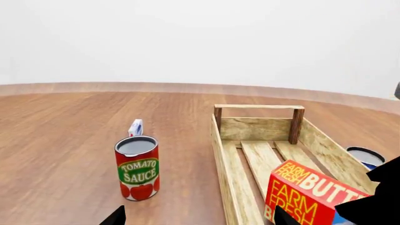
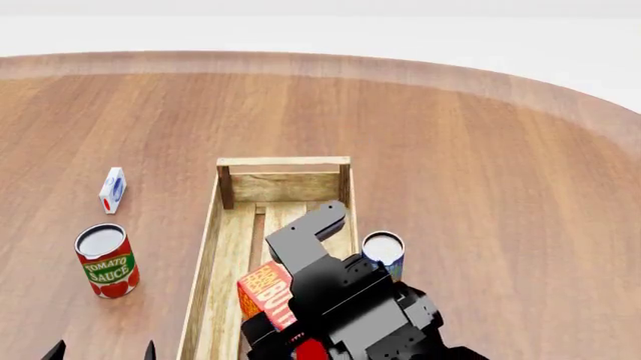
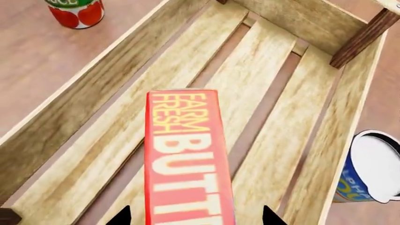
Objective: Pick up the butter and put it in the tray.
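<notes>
Item: butter [image 2: 264, 291], red-orange box, in the tray between the right gripper's open fingers, not held. In the right wrist view two dark fingertips flank the box's near end, with a gap on each side, so the jaws are open around it. The box sits over the slats toward the tray's near half; whether it touches them cannot be told.

Item: tray, pale slatted crate, the landmark here. Its low side walls stand close on either side of the box.

Item: blue-labelled can [image 2: 383, 253], just outside the tray's right wall, beside the right arm.

Item: tomato sauce can [image 2: 107, 262], well left of the tray; small white-blue carton [image 2: 112, 189] beyond it, further from the robot.

Item: left gripper [image 1: 196, 216], only its fingertips seen, low and left of the tray's near end, apart and holding nothing.

Risks, as judged:
- Nudged by the fingers, the box may tip against a wall, or catch a slat gap.
- A sideways drift rightwards could bring the arm against the blue can and knock it over.
- Lowering the gripper too far could press the box into the slats and shift the tray.
</notes>
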Tool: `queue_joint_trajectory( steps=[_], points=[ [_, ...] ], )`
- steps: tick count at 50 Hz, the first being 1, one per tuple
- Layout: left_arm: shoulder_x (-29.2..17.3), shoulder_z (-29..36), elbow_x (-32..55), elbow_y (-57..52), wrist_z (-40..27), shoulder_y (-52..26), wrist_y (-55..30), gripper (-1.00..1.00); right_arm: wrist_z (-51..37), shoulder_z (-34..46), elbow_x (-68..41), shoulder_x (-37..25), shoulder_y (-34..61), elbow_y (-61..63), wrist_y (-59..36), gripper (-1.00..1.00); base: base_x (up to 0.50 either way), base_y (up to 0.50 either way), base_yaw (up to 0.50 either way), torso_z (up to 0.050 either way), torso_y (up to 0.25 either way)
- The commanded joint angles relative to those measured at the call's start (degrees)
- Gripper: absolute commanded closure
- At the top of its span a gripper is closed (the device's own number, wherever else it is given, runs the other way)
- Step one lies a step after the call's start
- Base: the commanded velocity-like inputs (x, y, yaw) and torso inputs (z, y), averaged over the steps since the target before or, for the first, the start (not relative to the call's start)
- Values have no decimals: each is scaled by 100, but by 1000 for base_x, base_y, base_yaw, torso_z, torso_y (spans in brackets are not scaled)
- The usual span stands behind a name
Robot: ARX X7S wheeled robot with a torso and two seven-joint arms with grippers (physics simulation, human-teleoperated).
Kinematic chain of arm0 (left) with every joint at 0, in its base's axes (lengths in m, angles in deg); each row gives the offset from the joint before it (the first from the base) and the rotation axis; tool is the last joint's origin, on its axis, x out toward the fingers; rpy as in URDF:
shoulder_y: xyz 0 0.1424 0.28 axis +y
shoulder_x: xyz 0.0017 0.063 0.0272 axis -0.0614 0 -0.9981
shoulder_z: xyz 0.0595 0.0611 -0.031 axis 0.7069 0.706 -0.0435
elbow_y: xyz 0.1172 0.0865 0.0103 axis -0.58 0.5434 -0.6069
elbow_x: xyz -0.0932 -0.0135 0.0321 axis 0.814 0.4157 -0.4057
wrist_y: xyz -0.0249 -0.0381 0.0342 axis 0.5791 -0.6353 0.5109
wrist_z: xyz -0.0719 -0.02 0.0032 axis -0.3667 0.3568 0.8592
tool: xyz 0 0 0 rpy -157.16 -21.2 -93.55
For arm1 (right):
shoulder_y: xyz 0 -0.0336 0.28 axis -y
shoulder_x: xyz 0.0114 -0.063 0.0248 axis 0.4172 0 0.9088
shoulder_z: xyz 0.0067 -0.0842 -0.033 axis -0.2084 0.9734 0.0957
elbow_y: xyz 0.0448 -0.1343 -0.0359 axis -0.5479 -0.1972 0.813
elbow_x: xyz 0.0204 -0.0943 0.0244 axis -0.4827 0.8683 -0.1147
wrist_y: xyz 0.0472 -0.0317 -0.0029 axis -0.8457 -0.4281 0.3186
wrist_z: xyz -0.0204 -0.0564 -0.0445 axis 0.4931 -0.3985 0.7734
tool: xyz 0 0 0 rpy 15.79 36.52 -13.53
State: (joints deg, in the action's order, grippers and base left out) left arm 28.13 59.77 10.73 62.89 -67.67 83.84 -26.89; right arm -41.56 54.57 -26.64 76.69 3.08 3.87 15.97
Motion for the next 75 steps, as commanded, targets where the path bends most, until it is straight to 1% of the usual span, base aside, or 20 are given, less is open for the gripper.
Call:
queue_joint_trajectory(
  steps=[1,3,6,13,19,20,24,30,33,34,39,44,47,49,54,55,61,66,70,75],
  points=[
    [7,24,-8,9,-34,1,17,-100,-163,2,-316,-230,532,557,-234,-100,0,0,0,0,0],
    [20,33,-15,26,-42,-13,17,-100,-775,-138,-588,-938,666,1992,-572,-100,0,0,0,0,0],
    [28,45,-22,63,-40,-30,29,-100,-1223,-293,-845,-1442,771,2972,-802,-100,0,0,0,0,0],
    [33,61,-24,97,-45,-50,42,-100,-1517,-453,-963,-1989,731,3906,-691,-100,0,0,0,0,0],
    [31,55,2,136,-35,-83,59,-100,-2285,-737,-838,-2527,394,4696,-49,-100,0,0,0,0,0],
    [37,61,-2,110,-55,-86,34,-100,-2684,-826,-617,-2721,269,4918,295,-100,0,0,0,0,0],
    [51,104,-47,19,-118,-39,8,-100,-2772,-1210,-889,-3212,-16,5543,787,-100,0,0,0,0,0],
    [33,103,-23,-16,-122,-29,12,-100,-3344,-1688,-601,-4005,-870,6827,2156,-100,0,0,0,0,0],
    [2,84,8,-36,-108,-30,16,-100,-3700,-1679,-157,-4120,-1231,7100,2580,-100,0,0,0,0,0],
    [-17,66,34,-62,-104,-30,12,-100,-3979,-1627,254,-4208,-1499,7277,2850,-100,0,0,0,0,0],
    [-39,14,105,4,-64,-107,31,-100,-4443,-1656,854,-4377,-2185,7482,3598,-100,0,0,0,0,0],
    [-61,3,117,10,-56,-121,52,-100,-4878,-1683,1444,-4525,-2527,7634,3994,-100,0,0,0,0,0],
    [-62,3,113,43,-46,-140,83,-100,-5068,-1651,1654,-4598,-2637,7776,4024,-100,0,0,0,0,0],
    [-80,1,109,10,-51,-124,94,-100,-5447,-1624,2121,-4635,-2764,7866,4040,-100,0,0,0,0,0],
    [-119,-2,61,-80,-92,-76,135,-100,-5721,-1579,2623,-4646,-2974,7983,4194,-100,0,0,0,0,0],
    [-121,2,0,-65,-111,-68,196,-100,-5978,-1596,2909,-4663,-3041,8046,4196,-100,0,0,0,0,0],
    [-161,-10,39,-127,-108,-60,176,-100,-6269,-1689,3430,-4720,-3358,8069,4739,-100,0,0,0,0,0],
    [-200,-18,56,-237,-127,-35,155,-100,-6974,-1676,4590,-4578,-3729,7877,4794,-100,0,0,0,0,0],
    [-217,-5,44,-284,-135,-5,166,-100,-7309,-1697,5100,-4549,-3828,7963,4652,-100,0,0,0,0,0],
    [-257,-15,70,-369,-134,40,178,-100,-7351,-1731,5071,-4557,-3872,7888,4704,-100,0,0,0,0,0]
  ],
)
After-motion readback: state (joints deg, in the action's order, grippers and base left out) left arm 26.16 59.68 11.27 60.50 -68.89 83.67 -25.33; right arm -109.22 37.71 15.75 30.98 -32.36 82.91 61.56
